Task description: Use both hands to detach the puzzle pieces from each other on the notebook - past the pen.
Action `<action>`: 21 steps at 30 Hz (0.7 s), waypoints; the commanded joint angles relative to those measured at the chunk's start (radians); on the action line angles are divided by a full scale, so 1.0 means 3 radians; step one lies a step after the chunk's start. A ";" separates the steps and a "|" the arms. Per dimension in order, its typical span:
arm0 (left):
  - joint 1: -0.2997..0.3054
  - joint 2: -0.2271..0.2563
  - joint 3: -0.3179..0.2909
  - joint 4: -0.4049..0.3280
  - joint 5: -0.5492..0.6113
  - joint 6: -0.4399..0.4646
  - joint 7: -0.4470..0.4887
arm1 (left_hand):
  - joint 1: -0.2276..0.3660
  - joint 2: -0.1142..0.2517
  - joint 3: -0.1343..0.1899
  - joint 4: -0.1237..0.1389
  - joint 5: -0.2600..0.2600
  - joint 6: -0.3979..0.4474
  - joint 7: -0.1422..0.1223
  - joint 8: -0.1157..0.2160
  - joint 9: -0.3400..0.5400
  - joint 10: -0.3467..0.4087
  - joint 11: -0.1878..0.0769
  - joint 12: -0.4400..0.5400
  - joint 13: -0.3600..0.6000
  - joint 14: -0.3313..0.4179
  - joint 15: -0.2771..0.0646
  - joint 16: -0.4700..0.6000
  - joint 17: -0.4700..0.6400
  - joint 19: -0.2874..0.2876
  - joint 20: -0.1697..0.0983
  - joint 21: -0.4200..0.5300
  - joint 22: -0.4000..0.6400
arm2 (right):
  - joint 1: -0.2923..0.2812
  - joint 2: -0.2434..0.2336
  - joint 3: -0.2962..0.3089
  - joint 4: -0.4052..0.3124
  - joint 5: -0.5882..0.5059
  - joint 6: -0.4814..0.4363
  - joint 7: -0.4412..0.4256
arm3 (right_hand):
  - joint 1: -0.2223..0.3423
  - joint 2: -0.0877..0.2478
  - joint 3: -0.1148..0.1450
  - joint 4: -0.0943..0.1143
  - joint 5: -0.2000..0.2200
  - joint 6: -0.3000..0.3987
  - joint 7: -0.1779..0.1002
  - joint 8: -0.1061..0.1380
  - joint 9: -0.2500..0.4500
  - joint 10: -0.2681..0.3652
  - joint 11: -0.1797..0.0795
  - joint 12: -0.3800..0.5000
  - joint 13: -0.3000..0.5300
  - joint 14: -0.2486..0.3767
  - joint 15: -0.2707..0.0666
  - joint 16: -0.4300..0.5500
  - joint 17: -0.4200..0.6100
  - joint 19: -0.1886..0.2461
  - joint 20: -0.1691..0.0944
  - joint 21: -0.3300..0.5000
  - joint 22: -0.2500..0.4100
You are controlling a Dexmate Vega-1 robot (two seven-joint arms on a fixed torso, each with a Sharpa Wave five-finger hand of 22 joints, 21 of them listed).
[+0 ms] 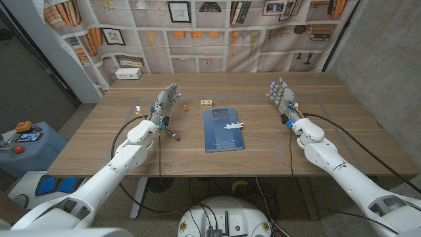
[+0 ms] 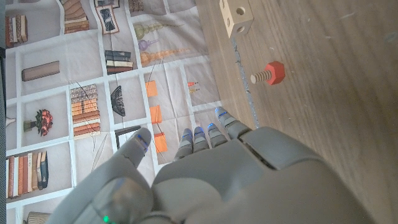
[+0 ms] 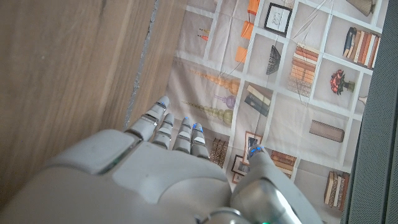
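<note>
Both hands stand apart at the far half of the wooden counter (image 1: pixel 99 141), each released, with fingers spread and nothing in them. Smooth pale-grey shells cover the left hand (image 1: pixel 166 101), with blue tips on its fingers (image 2: pixel 198 133); it is raised over the counter just past the pen (image 1: pixel 172 133), a slim dark stick with a reddish end lying near its wrist. Matching in make, the right hand (image 1: pixel 282 93) stands on the opposite side, its fingers (image 3: pixel 163 120) reaching toward the counter's far edge and the printed bookshelf backdrop (image 1: pixel 217 26) behind it.

Between the hands, well apart from both, lies the notebook (image 1: pixel 222 129), a flat blue rectangle with a matte cover. On its right part rest the puzzle pieces (image 1: pixel 233 125), small, white, knobbed in outline and joined together. Any writing on the cover is too small to read.

Past the notebook sits a small wooden block (image 1: pixel 206 103) with round holes in its faces, and beside it a red plastic bolt (image 2: pixel 268 74) with a ridged pale shaft. The counter's grain runs in long streaks, and bare wood lies open on either side of the notebook and along the near edge.
</note>
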 commanded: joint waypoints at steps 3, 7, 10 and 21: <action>-0.0002 -0.0003 -0.0008 0.0011 -0.0044 -0.0008 -0.0050 | 0.0034 0.0204 0.0039 -0.0028 0.0018 0.0054 -0.0002 0.0018 0.0016 0.0007 -0.0032 0.0018 0.0006 -0.0008 -0.0009 0.0016 0.0016 0.0035 -0.0108 0.0025 0.0016 | 0.0019 0.0050 -0.0021 0.0019 -0.0047 0.0059 -0.0037 | 0.0035 -0.0006 0.0027 -0.0009 0.0024 0.0035 0.0003 0.0021 0.0009 0.0028 -0.0011 0.0018 0.0004 0.0030 -0.0003 0.0017 -0.0001 0.0014 0.0005 0.0014 0.0012; 0.0016 0.0035 -0.0013 -0.0058 -0.0032 0.0011 -0.0042 | 0.0036 0.0203 0.0048 -0.0040 0.0018 0.0068 -0.0006 0.0021 0.0016 0.0014 -0.0033 0.0018 0.0006 0.0001 -0.0014 0.0016 0.0016 0.0036 -0.0109 0.0025 0.0016 | 0.0005 0.0041 -0.0023 -0.0032 -0.0063 0.0046 -0.0069 | 0.0036 -0.0007 0.0029 -0.0014 0.0025 0.0042 -0.0001 0.0024 0.0009 0.0029 -0.0012 0.0019 0.0002 0.0030 -0.0004 0.0017 -0.0010 0.0010 0.0001 0.0015 0.0012; 0.0042 0.0086 -0.0019 -0.0140 -0.0013 0.0044 -0.0020 | 0.0036 0.0201 0.0058 -0.0053 0.0017 0.0094 -0.0020 0.0027 0.0017 0.0024 -0.0038 0.0018 0.0006 0.0011 -0.0024 0.0016 0.0016 0.0038 -0.0108 0.0025 0.0017 | 0.0001 0.0039 -0.0023 -0.0047 -0.0081 0.0056 -0.0090 | 0.0039 -0.0006 0.0032 -0.0019 0.0026 0.0044 0.0000 0.0025 0.0009 0.0032 -0.0009 0.0020 0.0000 0.0030 -0.0005 0.0017 -0.0018 0.0010 0.0000 0.0016 0.0011; 0.0139 0.0295 -0.0038 -0.0395 0.0101 0.0164 0.0071 | 0.0059 0.0229 0.0140 -0.0125 0.0011 0.0244 -0.0129 0.0051 0.0019 0.0119 -0.0100 0.0033 0.0005 0.0089 -0.0095 0.0023 0.0016 0.0093 -0.0121 0.0039 0.0018 | -0.0011 0.0024 -0.0026 -0.0062 -0.0125 0.0065 -0.0132 | 0.0059 -0.0001 0.0048 -0.0044 0.0028 0.0061 -0.0005 0.0032 0.0008 0.0037 -0.0011 0.0023 -0.0006 0.0036 -0.0011 0.0018 -0.0047 0.0008 -0.0008 0.0020 0.0011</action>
